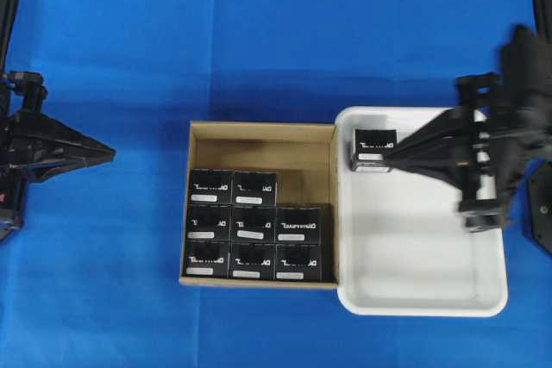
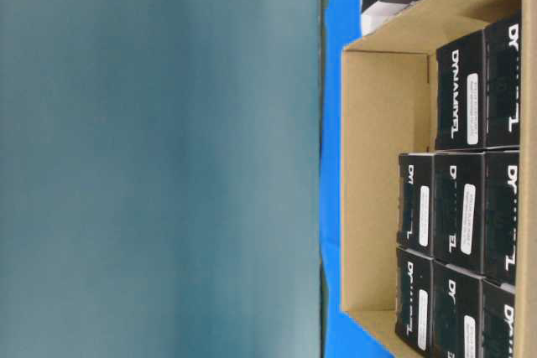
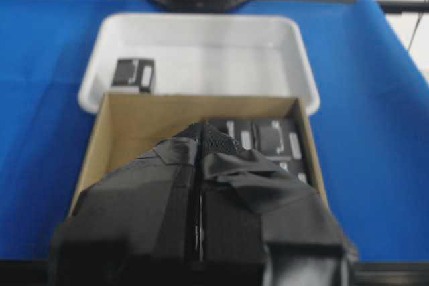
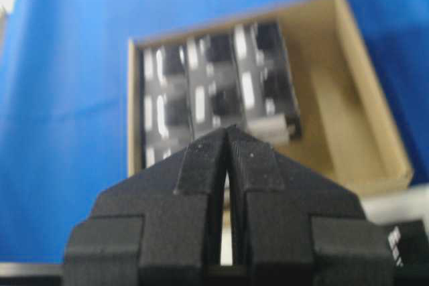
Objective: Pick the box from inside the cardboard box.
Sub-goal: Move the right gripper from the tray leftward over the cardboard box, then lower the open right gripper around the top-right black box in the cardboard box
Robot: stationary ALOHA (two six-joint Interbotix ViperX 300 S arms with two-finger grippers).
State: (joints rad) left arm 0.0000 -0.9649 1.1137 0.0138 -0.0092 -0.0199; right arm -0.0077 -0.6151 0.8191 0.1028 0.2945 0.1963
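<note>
Blue cloth (image 1: 259,49) covers the whole table. White tray (image 1: 483,299) sits on the right, touching the right wall of the cardboard box (image 1: 259,131), which is open-topped and centre of the table. Eight small black boxes (image 1: 254,234) fill the near part of the cardboard box in rows: two, then three, then three. The far strip and the far-right corner show bare cardboard floor. One more black box (image 1: 373,149) lies in the far-left corner of the tray, label up, well clear of the carton's contents.

Right gripper (image 1: 390,157) hangs high over the tray, its tip well clear of that lone box; fingers pressed together, pinching nothing, per the right wrist view. Left gripper (image 1: 110,153) is parked left of the cardboard box, well apart from it, fingers also pressed together and empty.
</note>
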